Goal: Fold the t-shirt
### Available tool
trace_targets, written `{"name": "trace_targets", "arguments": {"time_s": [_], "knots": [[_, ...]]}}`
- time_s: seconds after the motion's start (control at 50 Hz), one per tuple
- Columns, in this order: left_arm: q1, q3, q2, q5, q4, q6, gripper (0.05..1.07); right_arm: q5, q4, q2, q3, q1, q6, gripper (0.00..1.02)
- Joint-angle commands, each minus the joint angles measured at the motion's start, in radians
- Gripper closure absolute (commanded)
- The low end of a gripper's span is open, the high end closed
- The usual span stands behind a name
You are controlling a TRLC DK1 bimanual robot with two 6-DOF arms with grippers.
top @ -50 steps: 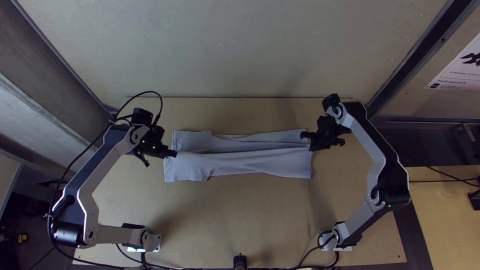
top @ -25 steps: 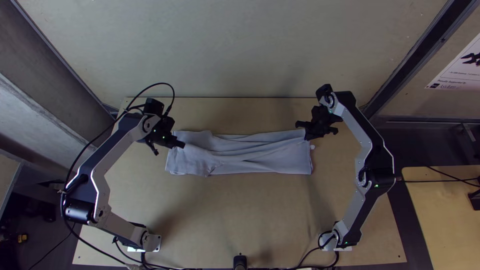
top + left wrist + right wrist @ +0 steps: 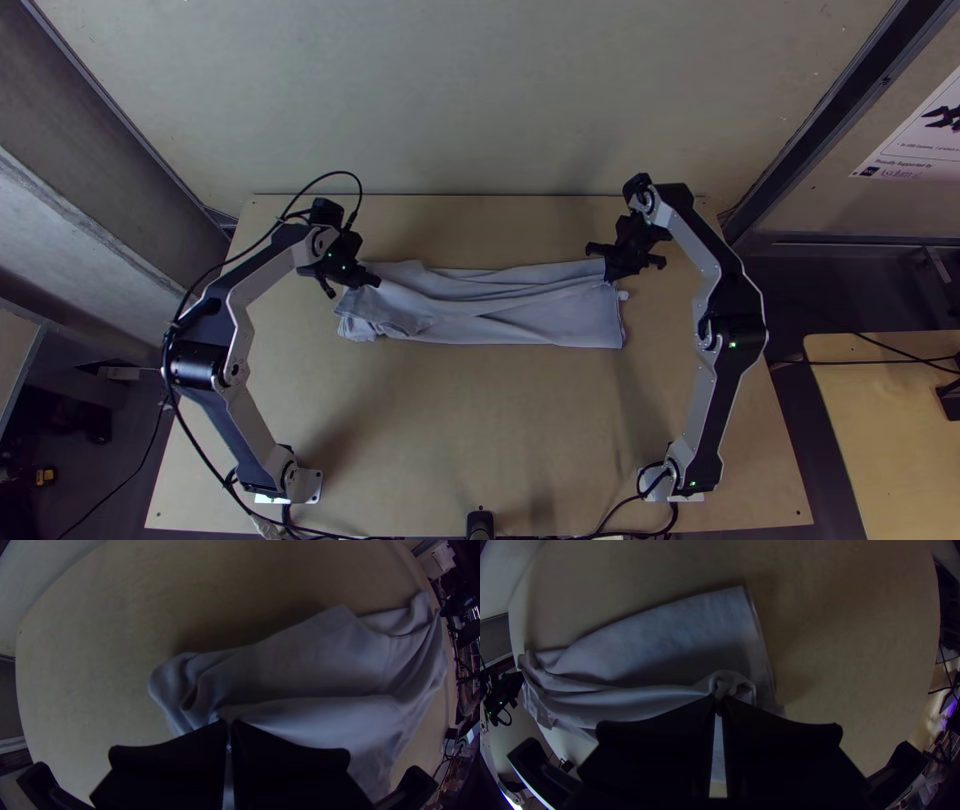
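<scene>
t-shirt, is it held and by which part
The t-shirt is held near both short ends, toward its far long side: the left gripper pinches one end, the right gripper the other.

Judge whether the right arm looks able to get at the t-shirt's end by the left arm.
Probably not: the right gripper pinches the t-shirt at the other end, and the left gripper, pinching cloth too, is in the way.

In the left wrist view, the left pincer (image 3: pixel 376 281) is closed on the grey t-shirt (image 3: pixel 320 660). The fabric lies in long folds on the table (image 3: pixel 100 640), bunched beside the pincer tips.
</scene>
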Motion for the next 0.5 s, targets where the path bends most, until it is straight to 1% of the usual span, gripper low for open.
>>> {"name": "trace_targets", "arguments": {"time_s": [0.0,0.04,0.06,0.08,0.12,0.18,0.2,0.22,0.28,0.32,0.36,0.4,0.44,0.48], "knots": [[0.003,-0.027,0.031,-0.005,0.029,0.001,1.04,0.013,0.009,0.042,0.027,-0.011,0.011,0.95],[0.002,-0.026,0.039,-0.005,0.036,-0.012,1.03,0.036,0.023,0.053,0.027,-0.013,0.015,0.92],[0.002,-0.026,0.040,-0.005,0.038,-0.019,0.99,0.054,0.032,0.063,0.025,-0.016,0.018,0.90],[0.000,-0.027,0.040,-0.005,0.036,-0.026,0.92,0.071,0.046,0.073,0.027,-0.022,0.022,0.85],[-0.001,-0.031,0.039,-0.005,0.036,-0.035,0.72,0.096,0.063,0.094,0.033,-0.036,0.022,0.75],[-0.001,-0.032,0.037,-0.005,0.026,-0.045,0.20,0.107,0.069,0.108,0.045,-0.061,0.022,0.62],[-0.001,-0.032,0.031,-0.005,0.024,-0.051,0.07,0.122,0.077,0.108,0.050,-0.068,0.022,0.56],[0.000,-0.035,0.024,-0.005,0.024,-0.058,0.09,0.134,0.078,0.106,0.053,-0.076,0.022,0.50],[0.008,-0.043,-0.018,-0.005,0.024,-0.074,0.09,0.137,0.078,0.076,0.055,-0.096,0.023,0.34],[0.014,-0.050,-0.050,-0.005,0.024,-0.081,0.09,0.137,0.077,0.053,0.052,-0.108,0.020,0.18],[0.022,-0.060,-0.088,-0.004,0.024,-0.086,0.09,0.137,0.066,0.020,0.038,-0.113,0.011,0.08],[0.030,-0.069,-0.128,-0.002,0.022,-0.097,0.09,0.143,0.069,-0.010,0.029,-0.116,-0.012,0.03],[0.042,-0.073,-0.161,0.006,0.021,-0.104,0.09,0.154,0.071,-0.041,0.027,-0.117,-0.038,0.03],[0.054,-0.075,-0.196,0.019,0.012,-0.117,0.09,0.154,0.071,-0.076,0.018,-0.122,-0.048,0.03]]}}
